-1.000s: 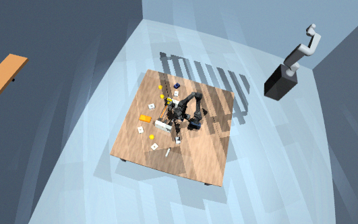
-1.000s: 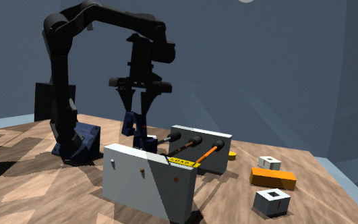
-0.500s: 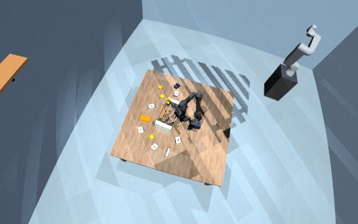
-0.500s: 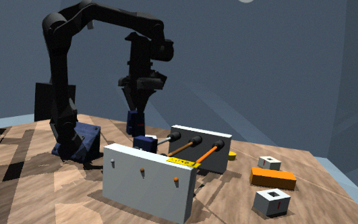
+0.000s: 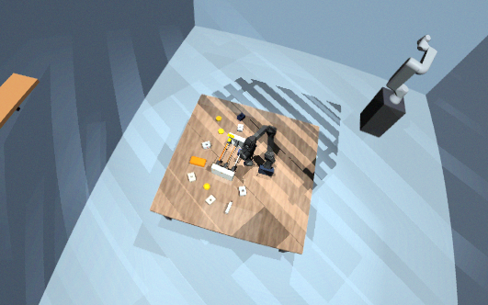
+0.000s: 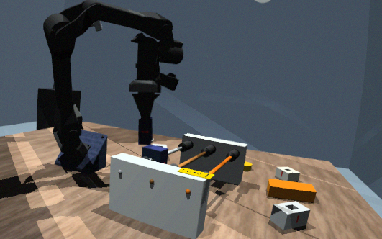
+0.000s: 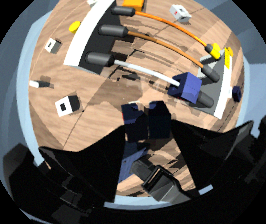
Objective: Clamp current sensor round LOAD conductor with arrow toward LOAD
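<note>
My gripper is shut on a dark blue open sensor, held upright above the table with its two halves apart. A small red mark shows on it; its arrow direction cannot be read. A yellow LOAD marker sits on one pale end plate, by the bright orange conductor. The sensor hangs beside the fixture, on the white conductor's side, and is not round any conductor.
A blue block sits on the white conductor. A brown-orange conductor runs in the middle. An orange block, white blocks and yellow discs lie around the fixture.
</note>
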